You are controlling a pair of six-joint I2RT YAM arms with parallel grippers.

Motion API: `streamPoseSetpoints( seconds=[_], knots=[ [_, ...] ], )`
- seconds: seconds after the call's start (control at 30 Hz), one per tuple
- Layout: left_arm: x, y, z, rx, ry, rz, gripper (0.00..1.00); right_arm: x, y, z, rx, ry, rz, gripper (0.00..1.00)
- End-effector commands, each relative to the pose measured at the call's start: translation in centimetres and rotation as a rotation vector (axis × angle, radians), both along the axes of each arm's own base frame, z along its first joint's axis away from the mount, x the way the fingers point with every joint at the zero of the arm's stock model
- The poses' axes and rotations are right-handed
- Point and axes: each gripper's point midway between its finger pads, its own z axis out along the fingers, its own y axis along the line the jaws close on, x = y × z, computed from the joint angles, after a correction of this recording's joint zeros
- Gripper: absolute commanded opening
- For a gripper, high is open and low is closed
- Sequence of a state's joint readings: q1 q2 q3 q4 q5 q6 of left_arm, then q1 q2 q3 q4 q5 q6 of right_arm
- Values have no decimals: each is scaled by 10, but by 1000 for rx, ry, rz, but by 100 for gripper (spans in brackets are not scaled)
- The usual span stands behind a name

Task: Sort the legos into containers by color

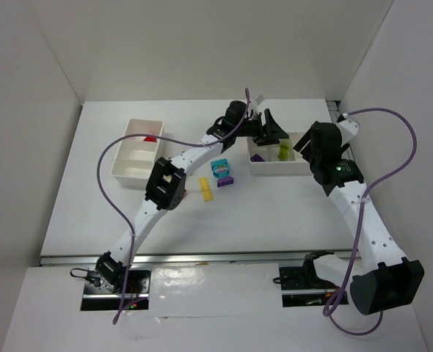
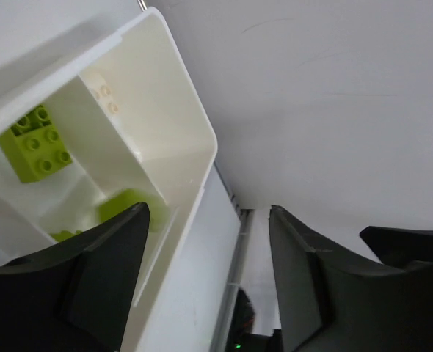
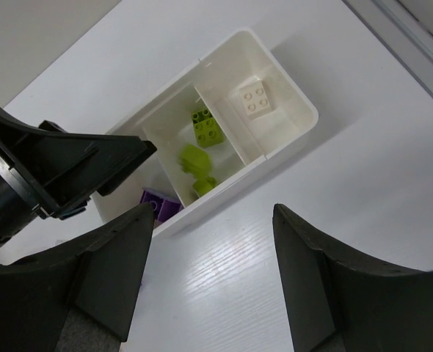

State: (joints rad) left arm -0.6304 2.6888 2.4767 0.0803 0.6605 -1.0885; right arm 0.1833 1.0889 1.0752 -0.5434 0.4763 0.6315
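White tabletop (image 1: 290,213). Left gripper (image 2: 208,220) hangs at right tray (image 1: 271,171), jaws apart, empty. I read spot as lime drop-off: lime bricks (image 3: 205,128) lie in middle compartment. Right gripper (image 3: 213,213) released too, nothing held. Cyan brick (image 1: 219,168), yellow brick (image 1: 205,188) wait loose left of tray.

No readable text, label or number; the cyan brick (image 1: 219,168) may bear a print, too small to tell.
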Motion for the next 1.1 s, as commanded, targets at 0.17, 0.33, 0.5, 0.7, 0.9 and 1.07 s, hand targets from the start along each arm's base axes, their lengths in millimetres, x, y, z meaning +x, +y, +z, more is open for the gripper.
streamPoseSetpoints(
  seconds=[0.17,0.33,0.5,0.7,0.9,1.07],
  knots=[
    [-6,-6,45,-89,-82,-29,87,3,-6,6,-5,-22,-7,73],
    [-25,14,94,-78,-145,-64,86,10,13,16,15,-61,120,73],
    [-15,97,110,97,-181,61,81,23,53,10,63,-63,348,73],
    [-21,229,130,364,-216,338,80,33,145,-22,68,35,717,73],
    [-21,355,135,580,-164,667,82,10,248,-75,-93,267,965,76],
    [-28,421,136,641,-121,833,82,3,295,-121,-171,388,1031,77]
  ],
)
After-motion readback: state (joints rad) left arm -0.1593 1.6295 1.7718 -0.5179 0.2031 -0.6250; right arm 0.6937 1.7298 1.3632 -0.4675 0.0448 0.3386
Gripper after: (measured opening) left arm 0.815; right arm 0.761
